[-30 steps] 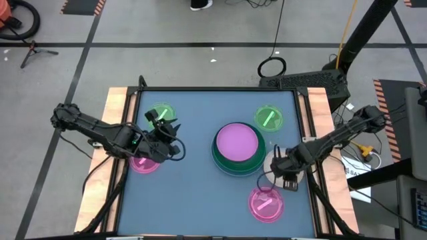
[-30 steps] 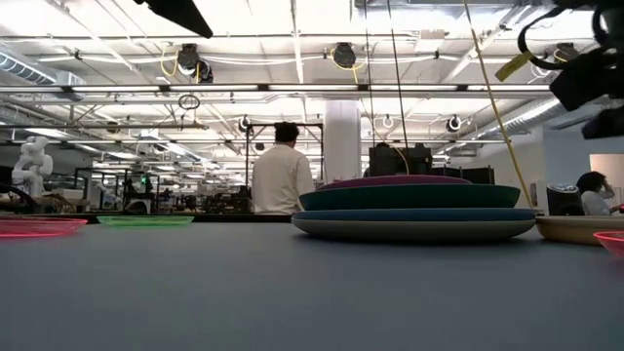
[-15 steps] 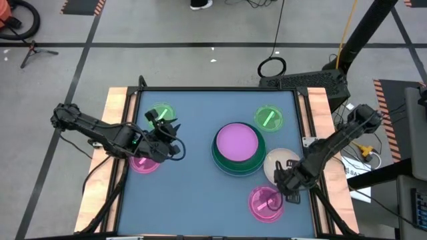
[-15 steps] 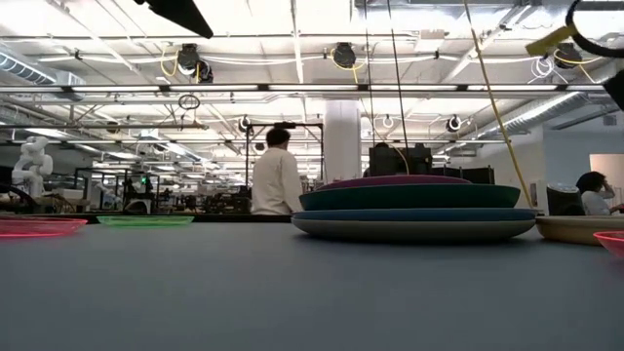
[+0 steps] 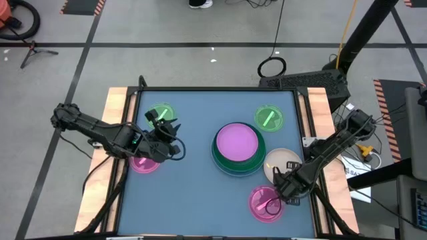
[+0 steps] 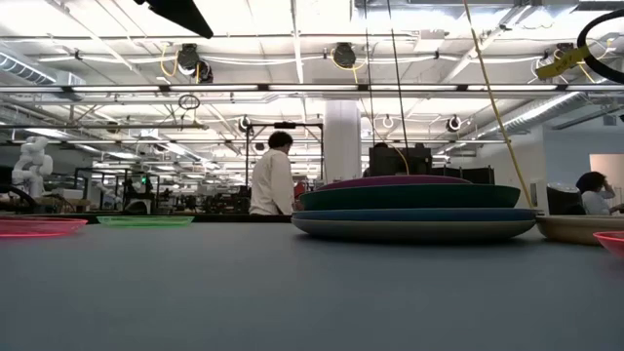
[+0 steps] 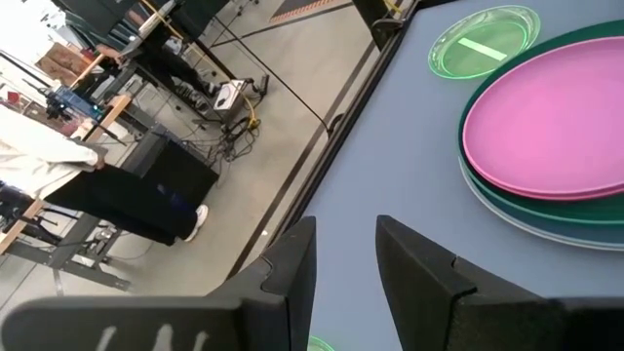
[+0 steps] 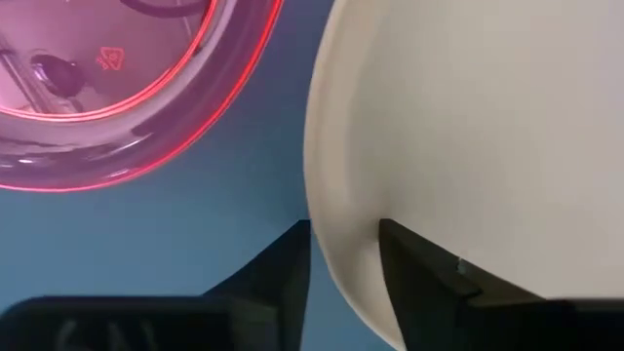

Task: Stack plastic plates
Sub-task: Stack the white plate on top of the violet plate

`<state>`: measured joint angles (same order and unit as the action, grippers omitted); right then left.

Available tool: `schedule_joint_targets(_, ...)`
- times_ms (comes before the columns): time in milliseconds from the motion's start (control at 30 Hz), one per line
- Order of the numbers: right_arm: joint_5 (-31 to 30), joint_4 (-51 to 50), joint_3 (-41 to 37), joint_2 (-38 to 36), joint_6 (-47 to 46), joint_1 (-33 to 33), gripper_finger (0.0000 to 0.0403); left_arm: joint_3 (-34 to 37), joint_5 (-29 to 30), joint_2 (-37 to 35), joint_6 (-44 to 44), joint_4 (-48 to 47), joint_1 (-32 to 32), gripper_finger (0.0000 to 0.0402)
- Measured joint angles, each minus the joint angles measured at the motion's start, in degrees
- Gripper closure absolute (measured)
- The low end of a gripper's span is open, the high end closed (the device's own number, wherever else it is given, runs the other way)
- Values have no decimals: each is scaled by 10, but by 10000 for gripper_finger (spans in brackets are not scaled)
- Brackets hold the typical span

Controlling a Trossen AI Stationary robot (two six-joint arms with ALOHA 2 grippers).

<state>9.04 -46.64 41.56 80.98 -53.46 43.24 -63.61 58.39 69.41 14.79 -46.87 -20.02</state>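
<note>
table (image 5: 193, 193): blue top | on it: plate stack (image 5: 237, 148), beige plate (image 5: 280, 163), four small plates

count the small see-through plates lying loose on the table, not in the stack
4: a green plate at far left, a pink plate under the left gripper, a green plate at far right, a pink plate at near right. None looks hidden.

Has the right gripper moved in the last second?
Yes. In the high view the right gripper has moved from beside the central stack toward the table's near edge, to the beige plate's rim by the pink plate.
</note>
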Motion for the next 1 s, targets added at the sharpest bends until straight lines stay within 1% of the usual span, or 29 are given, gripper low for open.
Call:
schedule_joint_targets(233,1,1,0,-24,2,0,378,0,0,0,2,0,0,286)
schedule_joint_targets(300,-1,0,0,-32,2,0,393,0,0,0,2,0,0,286)
schedule_joint_targets(533,-1,-16,1,-69,-14,0,387,0,0,0,1,2,0,286)
schedule_joint_targets(733,-7,-32,1,-103,-42,0,393,0,0,0,2,2,0,286)
schedule_joint_targets(900,-50,-58,8,-129,-60,0,394,0,0,0,3,3,0,286)
schedule_joint_targets(1000,-92,-109,37,-131,-67,0,395,0,0,0,4,3,0,286)
